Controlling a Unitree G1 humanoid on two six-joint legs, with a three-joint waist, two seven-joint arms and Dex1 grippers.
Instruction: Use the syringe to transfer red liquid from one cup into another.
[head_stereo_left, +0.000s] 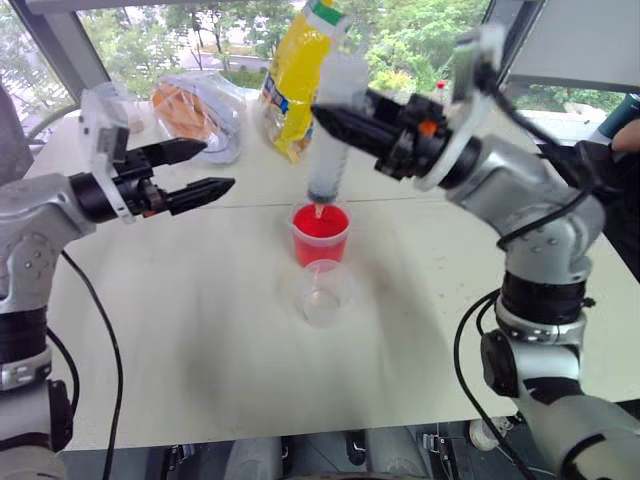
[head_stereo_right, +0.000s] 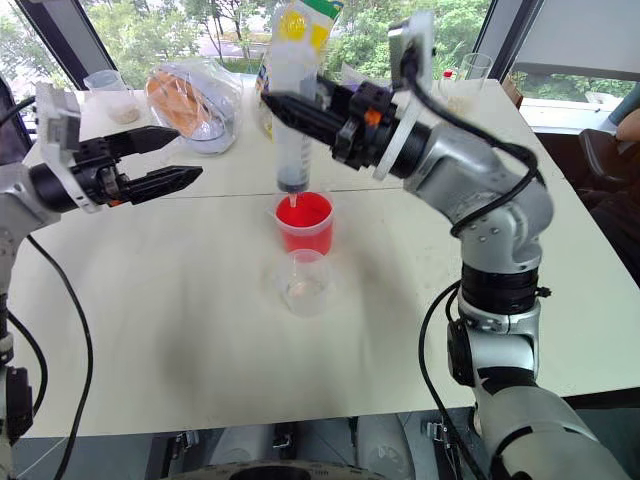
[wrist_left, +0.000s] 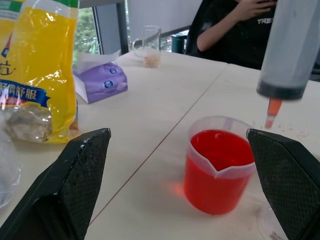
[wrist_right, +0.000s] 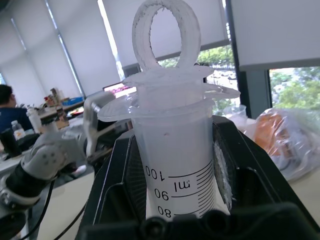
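The jaws of the right gripper (head_stereo_left: 335, 118) are clamped on the barrel of the one syringe (head_stereo_left: 333, 130), which is held upright with its plunger ring uppermost and its orange-red tip pointing down. The tip is seen higher than the rim of the one handled, spouted cup (head_stereo_left: 321, 236) of red liquid and off to its side, not yet over the liquid. The jaws of the left gripper (head_stereo_left: 205, 170) are spread wide and nothing is held between them; the gripper is held level above the counter (head_stereo_left: 200, 330), towards its left edge, pointing at the syringe and well apart from it.

Two cups are counted in the middle of the counter: the red-filled one, and one smaller plain cup (head_stereo_left: 325, 293) just on the near side of it, which looks empty. Whether the two touch cannot be told.

Along the far edge one yellow bag (head_stereo_left: 295, 75) and one clear bag of orange-brown contents (head_stereo_left: 200, 112) are seen. One purple tissue pack (wrist_left: 101, 81) and one clear glass of beige granules (wrist_left: 151, 46) are also seen there. One person in a dark top (wrist_left: 235, 27) is seated beyond the counter.
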